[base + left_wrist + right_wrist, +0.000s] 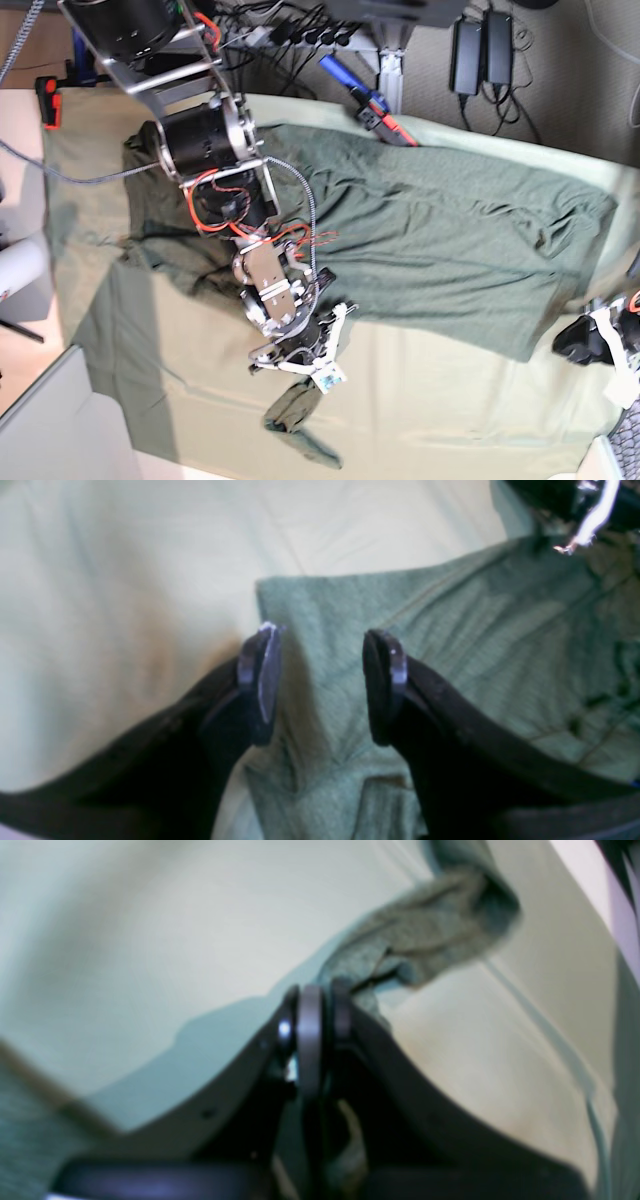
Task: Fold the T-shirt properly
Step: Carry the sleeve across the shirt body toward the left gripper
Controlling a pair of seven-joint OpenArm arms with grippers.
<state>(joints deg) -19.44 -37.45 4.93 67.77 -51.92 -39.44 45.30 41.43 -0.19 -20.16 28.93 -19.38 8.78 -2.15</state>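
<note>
T-shirt (440, 250): dark heathered olive knit with long sleeves, spread across the middle of the table, its body reaching from under the right arm toward the far side where the left arm waits; wrinkled, not yet folded.
Sleeve end (295, 405): a narrow strip of the same knit trailing toward the near table edge, apart from the body — judged to be a sleeve cuff drawn outward so it can be carried back over the body.
Table cloth (450, 390): paler mint-green sheet under everything; bare along the near edge, giving room to lay out and drag fabric.
Right gripper (312, 1005): jaws pressed together on a pinch of the T-shirt's knit, seen bunching out past the fingertips in the right wrist view; the hold looks small and near the fabric's edge, so it may slip under a hard pull.
Left gripper (320, 680): jaws standing apart, astride a corner of the T-shirt that lies flat below them; nothing held — placed, by the look of it, to close on that corner next.
Corner under left gripper (280, 595): squared edge with a seam line running off it, lying on the cloth; a clean spot to grab for an even fold.
Stage: early, judged — one arm has its hold, the other is lined up.
</note>
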